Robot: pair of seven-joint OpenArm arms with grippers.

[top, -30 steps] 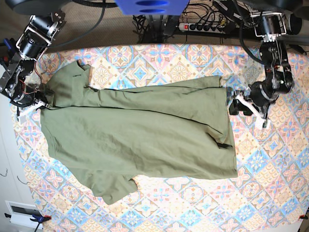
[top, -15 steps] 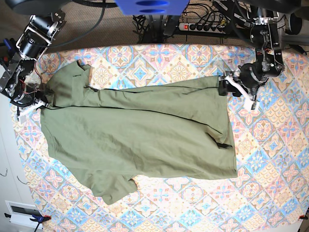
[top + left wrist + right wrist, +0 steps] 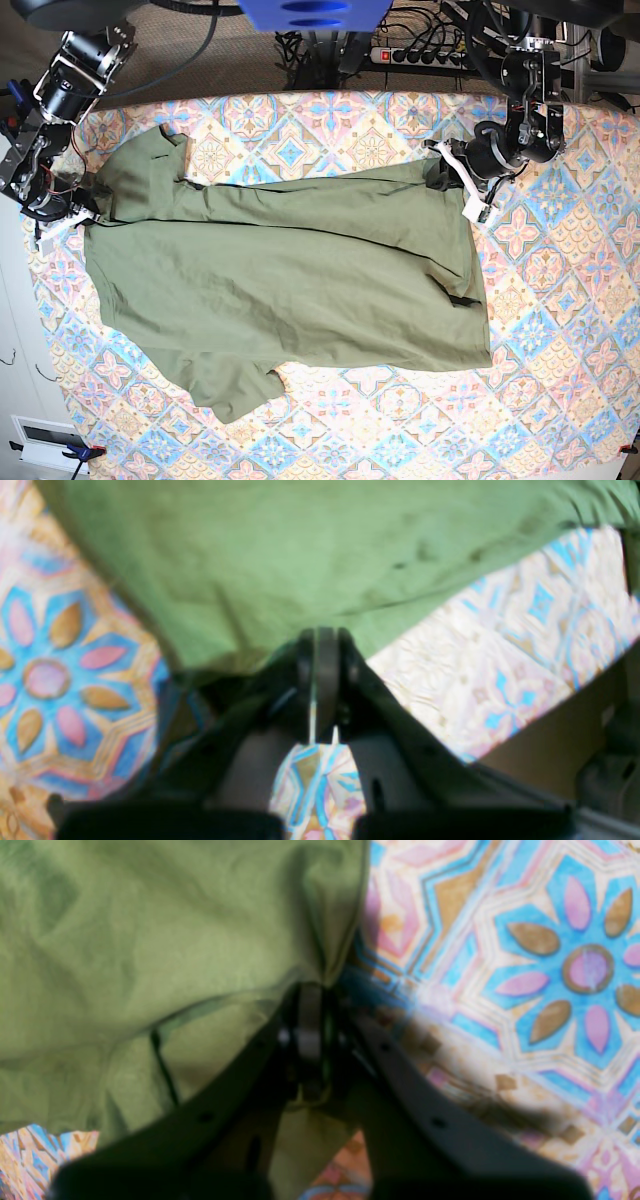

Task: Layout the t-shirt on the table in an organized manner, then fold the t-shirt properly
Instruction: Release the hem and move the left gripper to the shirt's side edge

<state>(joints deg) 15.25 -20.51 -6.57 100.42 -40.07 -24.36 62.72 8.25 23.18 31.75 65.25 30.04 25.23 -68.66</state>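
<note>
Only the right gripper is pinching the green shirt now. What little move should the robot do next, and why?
Probably lower the left gripper to the t-shirt's edge. Only the right gripper pinches an edge of the t-shirt, whose top part lies folded over and wrinkled on the table.

Bare worktop [image 3: 560,330] lies open from 3 through 6 o'clock of the t-shirt [image 3: 290,290]. At 12 o'clock a narrower strip runs free. Arms crowd the 9 and 2 o'clock edges; a blue stand [image 3: 420,55] sits beyond the 12 o'clock edge.
</note>
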